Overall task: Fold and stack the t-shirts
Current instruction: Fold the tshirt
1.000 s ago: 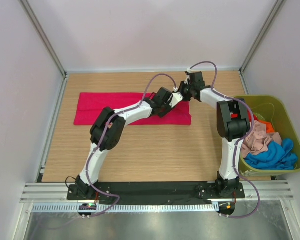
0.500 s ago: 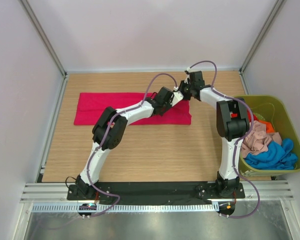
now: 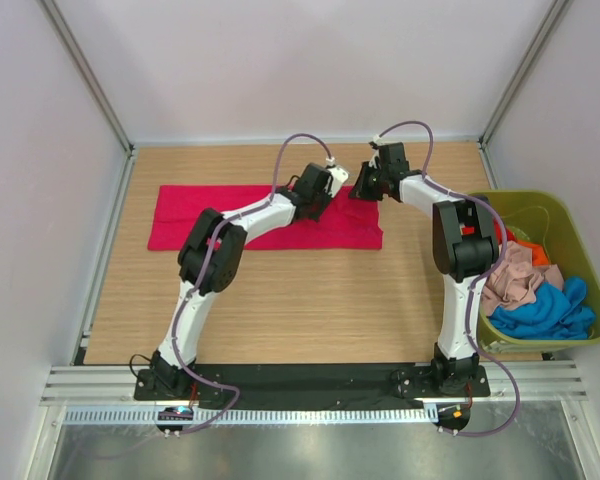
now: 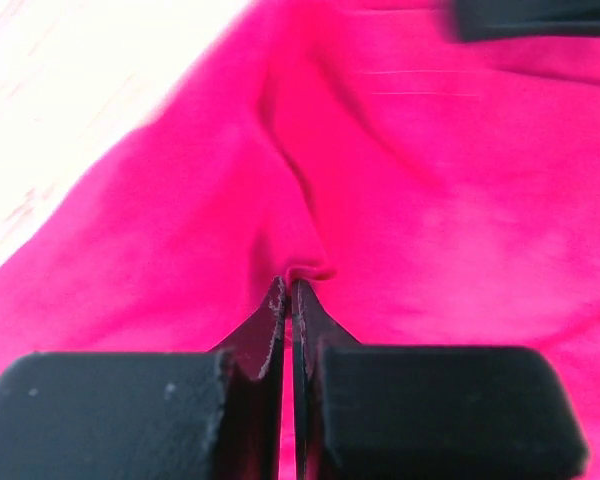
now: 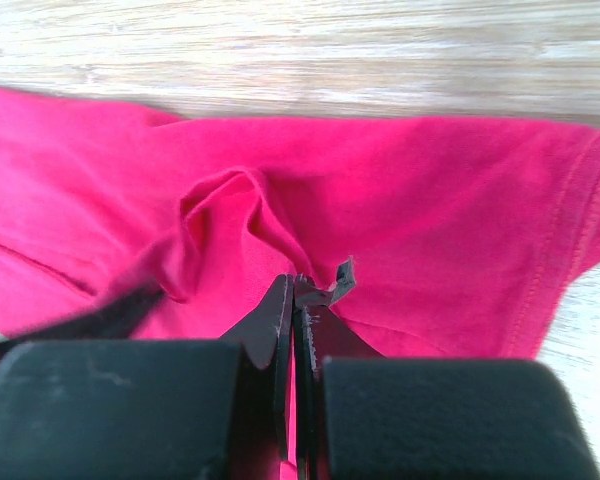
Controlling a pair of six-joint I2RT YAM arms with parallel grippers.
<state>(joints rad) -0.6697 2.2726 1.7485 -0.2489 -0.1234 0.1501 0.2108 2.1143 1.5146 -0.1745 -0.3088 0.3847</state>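
The crimson-red t-shirt (image 3: pixel 230 215) lies as a long strip across the far middle of the table. My left gripper (image 3: pixel 318 198) is over its right part, shut on a pinched fold of the red cloth (image 4: pixel 430 200), with the fingertips meeting (image 4: pixel 292 285). My right gripper (image 3: pixel 364 190) is at the strip's far right end, shut on a raised fold of the same shirt (image 5: pixel 430 200), with the fingertips meeting (image 5: pixel 298 285). The beige-pink shirt (image 3: pixel 515 275), the blue shirt (image 3: pixel 545 310) and the orange-red shirt (image 3: pixel 538 252) lie bunched in the tub.
The olive-green tub (image 3: pixel 570 210) stands at the right edge of the table, beside the right arm. White walls close in the table on the left, back and right. Bare wood lies in front of the red shirt (image 3: pixel 280 300).
My left gripper has moved left and back, away from the right gripper, with the red cloth pinched in it. The right gripper has stayed where it was.
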